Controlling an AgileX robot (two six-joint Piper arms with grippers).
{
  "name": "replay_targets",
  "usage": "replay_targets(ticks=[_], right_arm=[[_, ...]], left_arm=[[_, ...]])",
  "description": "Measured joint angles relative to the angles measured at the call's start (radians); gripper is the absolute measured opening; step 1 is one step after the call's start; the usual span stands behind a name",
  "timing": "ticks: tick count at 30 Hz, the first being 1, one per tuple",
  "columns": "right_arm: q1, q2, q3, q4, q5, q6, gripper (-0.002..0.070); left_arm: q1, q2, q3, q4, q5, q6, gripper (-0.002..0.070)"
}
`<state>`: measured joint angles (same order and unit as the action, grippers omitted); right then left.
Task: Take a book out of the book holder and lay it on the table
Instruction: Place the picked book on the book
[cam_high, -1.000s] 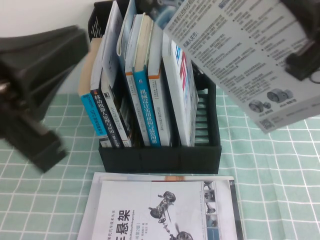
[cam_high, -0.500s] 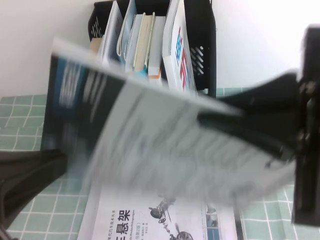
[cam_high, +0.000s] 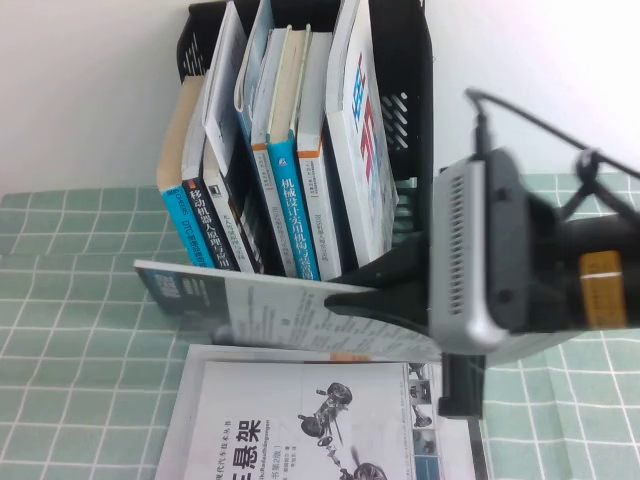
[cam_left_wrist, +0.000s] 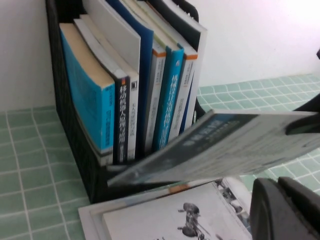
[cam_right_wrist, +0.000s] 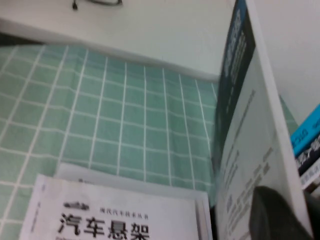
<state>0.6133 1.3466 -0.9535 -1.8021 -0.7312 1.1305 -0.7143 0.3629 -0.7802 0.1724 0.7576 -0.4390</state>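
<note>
The book (cam_high: 250, 300) hangs nearly flat, text side up, just in front of the black book holder (cam_high: 415, 130) and above the green checked table (cam_high: 70, 330). My right gripper (cam_high: 350, 300) comes in from the right and is shut on the book's long edge. In the right wrist view one dark finger (cam_right_wrist: 272, 212) presses on the book's (cam_right_wrist: 250, 150) page. The left wrist view shows the book (cam_left_wrist: 225, 145) floating in front of the holder (cam_left_wrist: 87, 165). My left gripper (cam_left_wrist: 280, 210) sits higher than the right one, fingers together, holding nothing.
A white book with a suspension drawing (cam_high: 320, 420) lies flat on the table right under the held book. Several upright books (cam_high: 290, 200) fill the holder, among them a white one with blue and red characters (cam_high: 365, 130). A white wall stands behind.
The book has swung down from high at the upper right to nearly flat, low in front of the holder. My left arm has left the high view.
</note>
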Motion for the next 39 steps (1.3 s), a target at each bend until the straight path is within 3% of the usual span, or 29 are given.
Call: replay_targets(ticks=[8,20,39], right_arm=[[0.0,0.142,0.0,0.0,0.1,-0.204,0.0024],[0.0,0.158,-0.039,0.02,0.217,-0.371,0.0023],[0.0,0.326,-0.171,0.027,0.223,-0.397,0.0023]], left_arm=[[0.0,-0.011,0.073,0.003,0.032,-0.042,-0.0003],[0.0,-0.011,0.083,0.003,0.035,-0.06,-0.0003],[0.0,-0.011,0.083,0.003,0.035,-0.067,-0.0003]])
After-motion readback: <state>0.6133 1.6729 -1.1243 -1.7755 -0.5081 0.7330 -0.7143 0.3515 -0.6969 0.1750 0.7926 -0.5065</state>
